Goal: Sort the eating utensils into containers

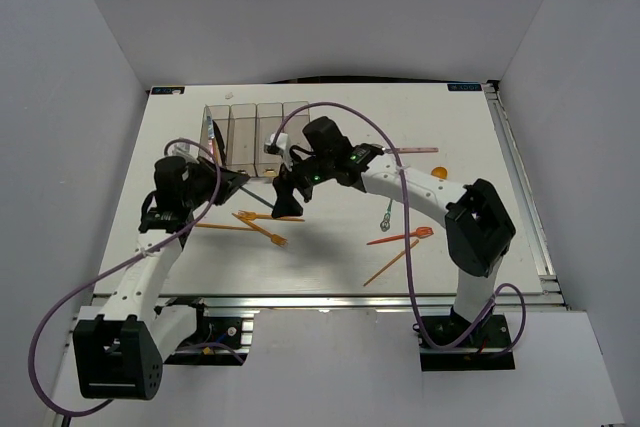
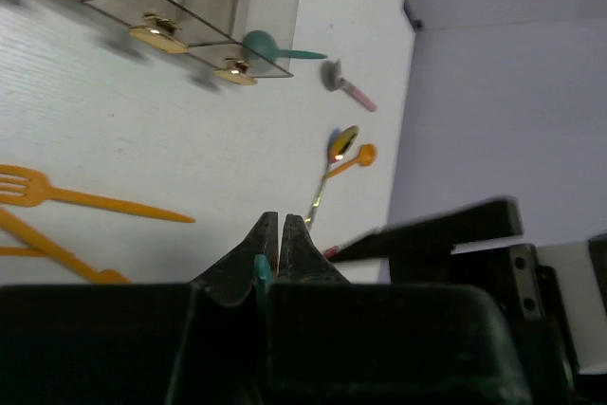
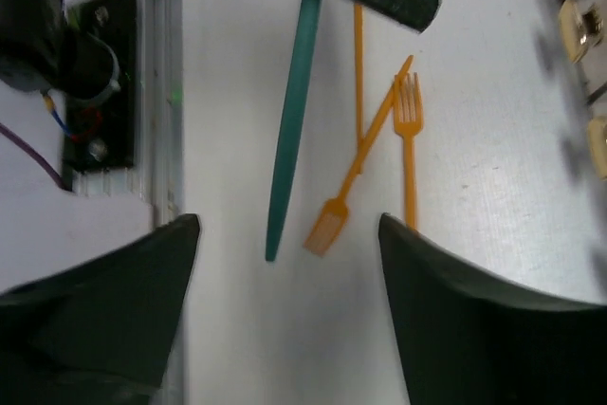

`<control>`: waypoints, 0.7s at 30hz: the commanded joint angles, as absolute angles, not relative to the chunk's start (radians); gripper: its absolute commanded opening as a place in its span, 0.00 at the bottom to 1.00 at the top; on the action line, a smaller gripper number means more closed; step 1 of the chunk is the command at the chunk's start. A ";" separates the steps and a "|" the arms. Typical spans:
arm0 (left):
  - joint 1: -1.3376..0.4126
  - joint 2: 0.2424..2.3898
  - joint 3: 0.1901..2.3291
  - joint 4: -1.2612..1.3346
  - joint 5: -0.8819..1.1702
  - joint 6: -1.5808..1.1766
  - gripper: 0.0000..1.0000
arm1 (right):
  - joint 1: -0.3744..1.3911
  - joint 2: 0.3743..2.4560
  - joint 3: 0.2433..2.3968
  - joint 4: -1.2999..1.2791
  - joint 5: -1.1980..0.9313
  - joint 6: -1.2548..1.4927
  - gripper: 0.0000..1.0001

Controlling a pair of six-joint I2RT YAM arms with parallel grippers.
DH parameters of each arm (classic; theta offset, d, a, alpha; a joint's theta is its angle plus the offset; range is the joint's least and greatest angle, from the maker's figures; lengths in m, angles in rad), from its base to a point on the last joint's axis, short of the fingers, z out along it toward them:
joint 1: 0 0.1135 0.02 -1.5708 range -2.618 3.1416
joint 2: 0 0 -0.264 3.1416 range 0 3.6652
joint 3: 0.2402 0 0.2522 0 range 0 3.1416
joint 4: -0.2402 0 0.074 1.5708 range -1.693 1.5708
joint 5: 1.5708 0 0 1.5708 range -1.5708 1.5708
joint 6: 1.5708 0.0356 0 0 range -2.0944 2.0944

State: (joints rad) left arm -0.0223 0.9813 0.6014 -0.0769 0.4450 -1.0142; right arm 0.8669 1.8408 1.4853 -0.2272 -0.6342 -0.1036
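Progress is judged to be early: most of the utensils are seen loose on the bench [image 1: 330,277], and only a few thin coloured handles seem to be stood in the leftmost of the bins [image 1: 255,127], though that is hard to make out. A teal utensil [image 3: 289,120] is gripped at one end by the left pincer [image 2: 280,220], which is clenched on it. The piece is held just in front of the bins, near the orange forks [image 3: 410,154], and is judged to be off the bench. The right pincer [image 3: 287,221] is released, its jaws set well apart, with the teal tip seen between them. Whether anything is touched there cannot be told.

Left to be sorted are the orange forks, a metal spoon [image 2: 341,139], an orange spoon [image 2: 362,153], a teal spoon [image 2: 261,45] lying at the end of the bins, a pink-handled piece [image 2: 349,90] and more orange pieces [image 1: 400,237] on the right.

Nearly everything is judged to be plastic, with slim, flat, matte handles and thin tines. The metal spoon is marked out by a bright glint. The bins are clear, smoky, tall and narrow, and have small brass-coloured knobs on their fronts. The bench is white and faintly grained.
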 commanded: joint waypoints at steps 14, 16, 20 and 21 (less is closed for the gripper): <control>0.058 1.716 1.669 -0.675 -0.052 -0.122 0.00 | 0.549 1.717 1.433 -0.489 -0.899 -0.581 0.89; 0.058 1.802 1.765 -0.675 -0.096 -0.086 0.00 | 0.537 1.691 1.410 -0.492 -0.899 -0.597 0.89; 0.058 1.926 1.887 -0.670 -0.110 -0.051 0.00 | 0.514 1.666 1.370 -0.509 -0.910 -0.612 0.89; 0.058 1.969 1.922 -0.669 -0.107 -0.051 0.00 | 0.506 1.661 1.365 -0.515 -0.913 -0.615 0.89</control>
State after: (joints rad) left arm 0.0574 1.9308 1.8343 -0.6304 -0.0547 -0.1238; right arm 0.5217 1.7046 1.3819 -0.4908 -0.8715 -0.5804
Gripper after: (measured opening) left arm 0.088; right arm 0.894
